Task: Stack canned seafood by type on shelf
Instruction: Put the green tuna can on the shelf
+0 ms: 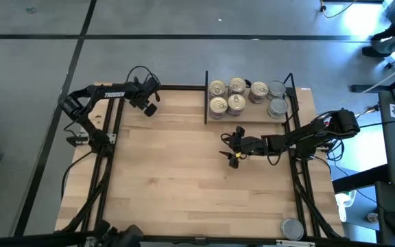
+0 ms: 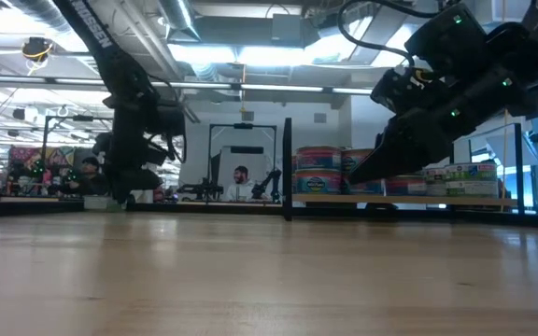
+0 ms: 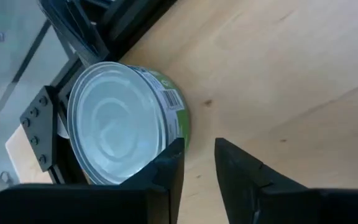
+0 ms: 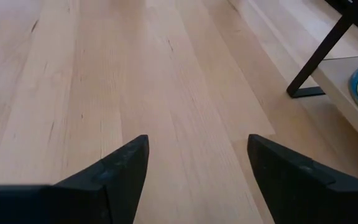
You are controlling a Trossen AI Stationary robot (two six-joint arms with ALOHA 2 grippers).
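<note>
Seven tins [image 1: 236, 85] sit grouped on the shelf [image 1: 249, 118] at the tabletop's [image 1: 184, 178] far edge. The right hand [image 1: 233, 146] hovers spread just before it. The left hand [image 3: 197, 174], fingers narrowly parted and empty, hangs beside a green-labelled tin [image 3: 126, 124].

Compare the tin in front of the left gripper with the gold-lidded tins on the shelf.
The grey-lidded tin sits alone at the tabletop's far left edge, by the left gripper; the gold-lidded tins cluster on the shelf. Its lid is plain dull grey; theirs are pale gold with pull tabs. Its visible label is green; theirs show red and blue. Both are low round metal tins.
</note>
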